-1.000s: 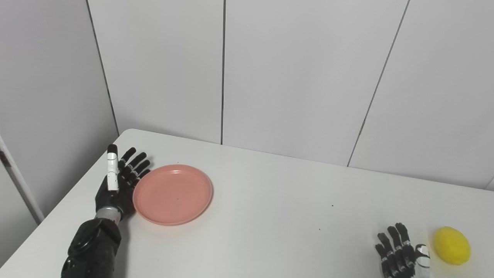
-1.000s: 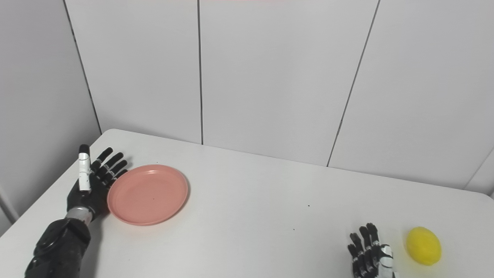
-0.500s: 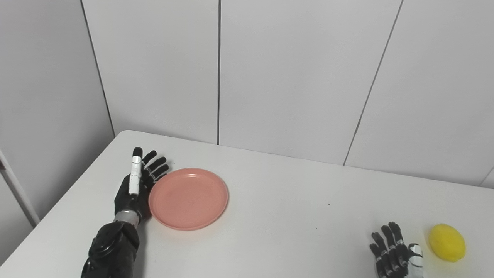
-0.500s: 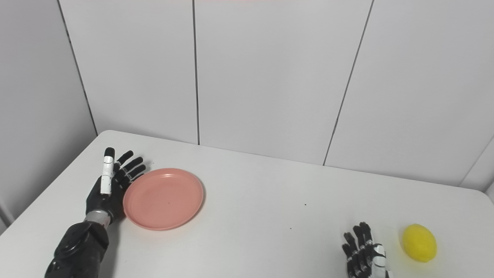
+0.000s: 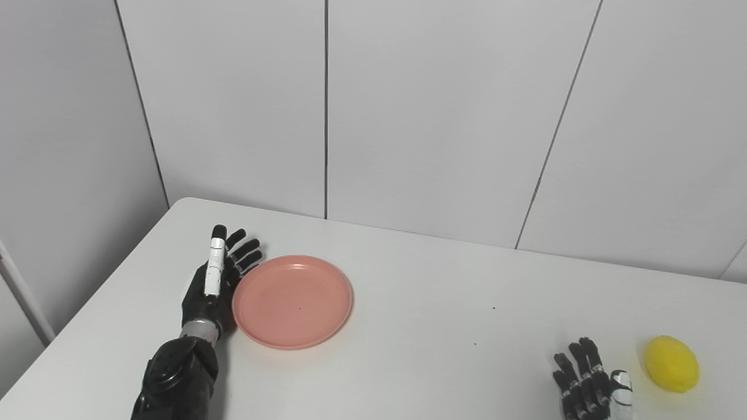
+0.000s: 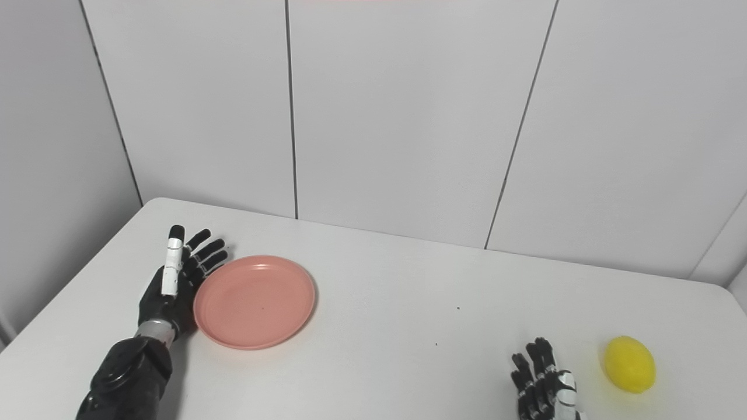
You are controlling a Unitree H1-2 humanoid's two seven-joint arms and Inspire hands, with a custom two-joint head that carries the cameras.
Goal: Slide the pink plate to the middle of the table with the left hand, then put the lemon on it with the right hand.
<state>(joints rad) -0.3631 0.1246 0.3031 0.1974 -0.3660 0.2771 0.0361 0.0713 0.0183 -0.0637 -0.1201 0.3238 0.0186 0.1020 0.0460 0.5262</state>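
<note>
The pink plate (image 5: 292,301) lies empty on the left part of the white table (image 5: 443,291). My left hand (image 5: 213,284) stands on edge against the plate's left rim, open, fingers straight and pointing away from me. The yellow lemon (image 5: 672,356) rests toward the table's back right corner. My right hand (image 5: 590,388) is at the bottom edge of the picture, just left of the lemon and apart from it, open with fingers spread; its palm is cut off by the frame.
Grey wall panels (image 5: 437,116) rise straight behind the table's far edge. The table's left edge (image 5: 105,291) runs close beside my left arm. A few small dark specks (image 5: 493,308) mark the tabletop between plate and lemon.
My left hand has pushed the plate a short way to the right across the table. The camera has also shifted a little. The lemon and right hand have kept their places.
</note>
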